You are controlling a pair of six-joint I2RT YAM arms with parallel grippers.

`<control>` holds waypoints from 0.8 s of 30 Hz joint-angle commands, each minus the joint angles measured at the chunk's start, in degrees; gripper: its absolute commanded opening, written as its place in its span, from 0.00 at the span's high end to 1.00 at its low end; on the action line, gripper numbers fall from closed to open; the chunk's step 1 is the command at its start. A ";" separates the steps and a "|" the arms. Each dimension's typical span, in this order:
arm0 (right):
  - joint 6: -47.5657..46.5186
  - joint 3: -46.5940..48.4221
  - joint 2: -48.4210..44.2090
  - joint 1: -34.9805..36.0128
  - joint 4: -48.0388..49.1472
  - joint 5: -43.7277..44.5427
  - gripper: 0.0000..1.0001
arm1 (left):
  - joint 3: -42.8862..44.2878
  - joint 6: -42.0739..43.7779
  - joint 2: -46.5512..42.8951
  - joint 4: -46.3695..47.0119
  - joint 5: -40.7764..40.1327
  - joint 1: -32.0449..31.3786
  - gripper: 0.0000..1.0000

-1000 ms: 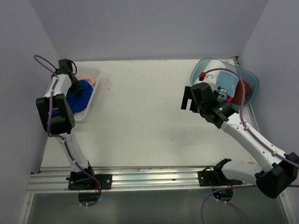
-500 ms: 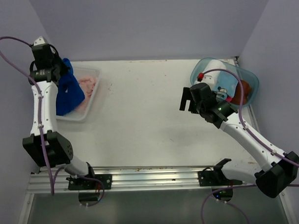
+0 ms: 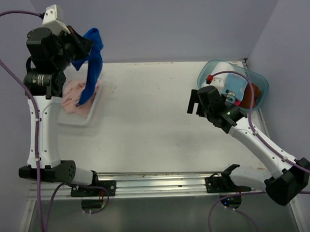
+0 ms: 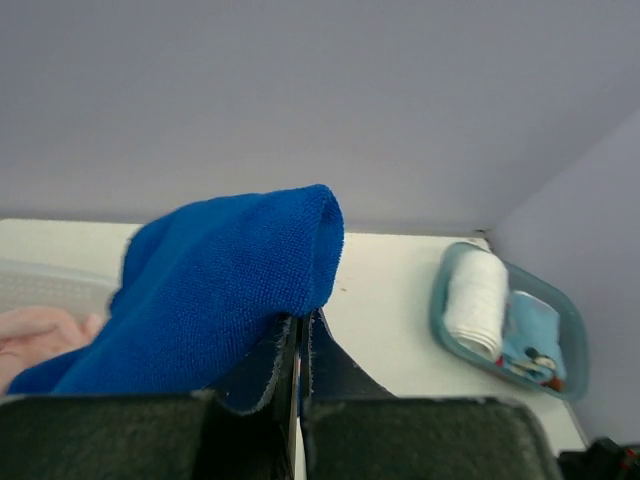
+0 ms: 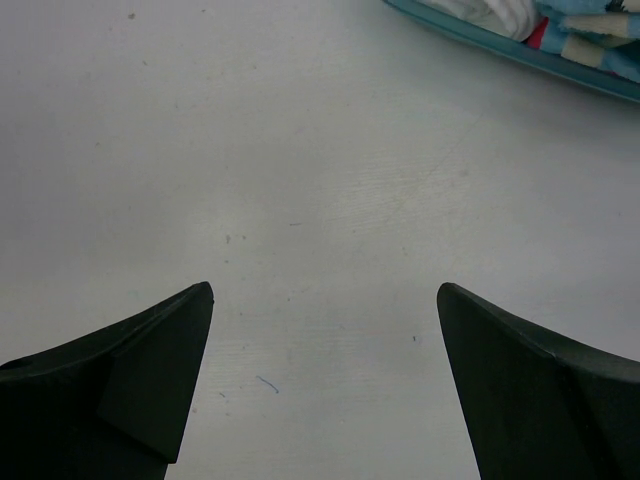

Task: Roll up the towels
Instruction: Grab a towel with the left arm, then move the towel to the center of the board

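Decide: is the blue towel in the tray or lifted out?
Lifted out: the blue towel hangs from the shut left gripper above the tray, its tip near the pink towel.

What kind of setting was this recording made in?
Probably a lab test cell, not a home: a white table boxed in by plain walls, a left arm and right arm bolted to a metal rail, and a towel tray.

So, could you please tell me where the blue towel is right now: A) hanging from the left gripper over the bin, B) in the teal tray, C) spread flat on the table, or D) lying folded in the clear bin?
A: the blue towel dangles from the shut left gripper above the clear bin, where only the pink towel lies.
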 commanded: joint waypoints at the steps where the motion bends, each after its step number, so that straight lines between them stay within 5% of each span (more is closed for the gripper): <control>1: 0.21 1.22 -3.44 0.36 2.00 5.42 0.01 | 0.38 -1.98 -3.66 2.88 7.45 -4.81 1.00; 7: 1.35 -0.89 -8.71 0.27 2.36 9.38 0.01 | -8.48 -3.56 -4.28 5.78 8.60 -17.54 1.00; 16: 2.84 -1.24 -10.64 0.36 -3.36 11.49 0.02 | -41.08 -8.66 -5.59 15.80 5.87 -35.40 1.00; 22: -1.02 -2.21 -8.90 0.27 -0.63 3.16 0.02 | -41.83 -5.42 -5.42 13.44 2.45 -38.05 1.00; 23: -1.28 -1.69 -6.98 0.27 -0.55 1.66 0.02 | -41.21 -4.02 -4.90 12.39 2.18 -38.05 0.68; 24: -1.63 -1.42 -6.00 0.27 -0.63 -1.14 0.02 | -40.42 -3.40 -3.76 9.77 0.88 -38.05 0.48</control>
